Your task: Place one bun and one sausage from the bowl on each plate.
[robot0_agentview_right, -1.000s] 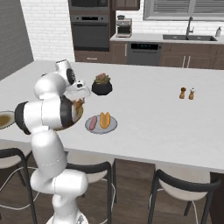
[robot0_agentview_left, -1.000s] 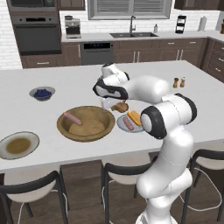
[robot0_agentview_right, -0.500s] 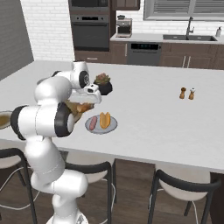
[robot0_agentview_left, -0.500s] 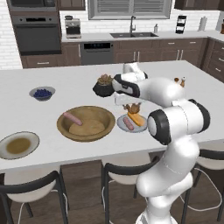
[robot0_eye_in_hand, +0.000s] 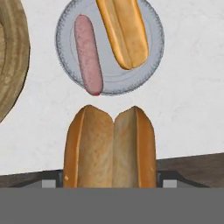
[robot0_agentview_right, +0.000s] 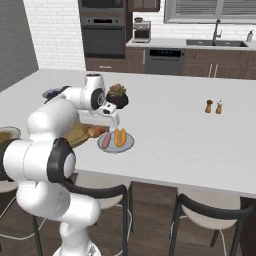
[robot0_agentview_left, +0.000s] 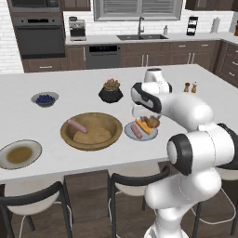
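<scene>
Near the front left edge of the tabletop (robot0_agentview_left: 93, 160) a plate (robot0_agentview_left: 19, 154) with a brownish centre is seen; what lies on it cannot be made out. Behind it, toward the left edge, a small grey bowl (robot0_agentview_left: 44, 98) of blue berries stands. The bowl (robot0_agentview_left: 92, 130) rests near the front edge, left of centre, with a sausage (robot0_agentview_left: 76, 126) inside; in the right base view it is largely hidden behind the arm. A black pot (robot0_agentview_left: 111, 94) with a plant stands behind it, mid-tabletop. Just right of the bowl a grey plate (robot0_eye_in_hand: 153, 48) carries a second sausage (robot0_eye_in_hand: 88, 59) and a bun (robot0_eye_in_hand: 122, 31), side by side (partly covered by the hand in the left base view). Above that plate's near side a split bun (robot0_eye_in_hand: 110, 146) is gripped by the pincer (robot0_eye_in_hand: 110, 181), whose fingertips are mostly covered by it; its lower end is cut off by the picture edge. Two small shakers (robot0_agentview_left: 190, 87) stand near the right edge. No writing can be read.
</scene>
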Motion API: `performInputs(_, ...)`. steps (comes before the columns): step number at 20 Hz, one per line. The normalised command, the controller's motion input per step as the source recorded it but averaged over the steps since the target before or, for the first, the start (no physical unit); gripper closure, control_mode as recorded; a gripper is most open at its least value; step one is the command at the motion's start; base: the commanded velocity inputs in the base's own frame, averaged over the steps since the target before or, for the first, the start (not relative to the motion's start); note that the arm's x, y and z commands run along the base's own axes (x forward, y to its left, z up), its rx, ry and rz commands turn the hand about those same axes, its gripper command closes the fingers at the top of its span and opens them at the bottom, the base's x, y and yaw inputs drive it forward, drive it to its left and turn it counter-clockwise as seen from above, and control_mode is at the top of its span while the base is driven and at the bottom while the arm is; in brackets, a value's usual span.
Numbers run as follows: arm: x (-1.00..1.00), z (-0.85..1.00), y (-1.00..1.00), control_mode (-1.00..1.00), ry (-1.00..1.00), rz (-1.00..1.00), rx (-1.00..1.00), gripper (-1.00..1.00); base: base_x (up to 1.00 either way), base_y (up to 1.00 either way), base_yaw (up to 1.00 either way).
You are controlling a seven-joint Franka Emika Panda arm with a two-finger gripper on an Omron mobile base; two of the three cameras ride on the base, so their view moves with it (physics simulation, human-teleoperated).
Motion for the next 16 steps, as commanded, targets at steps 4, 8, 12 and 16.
performInputs(4, -0.2, 0.0, -0.09, -1.0, -0.15, -0.01, 0.05, 1.0, 0.0, 0.0, 0.0)
performInputs(8, -0.02, 0.0, -0.01, 1.0, -0.04, 0.0, 0.0, 1.0, -0.01, 0.0, 0.0)
performInputs(12, 0.0, 0.0, 0.0, 1.0, 0.0, 0.0, 0.0, 1.0, -0.12, 0.53, 0.0)
performInputs(16, 0.0, 0.0, 0.0, 1.0, 0.0, 0.0, 0.0, 1.0, -0.32, 0.97, 0.0)
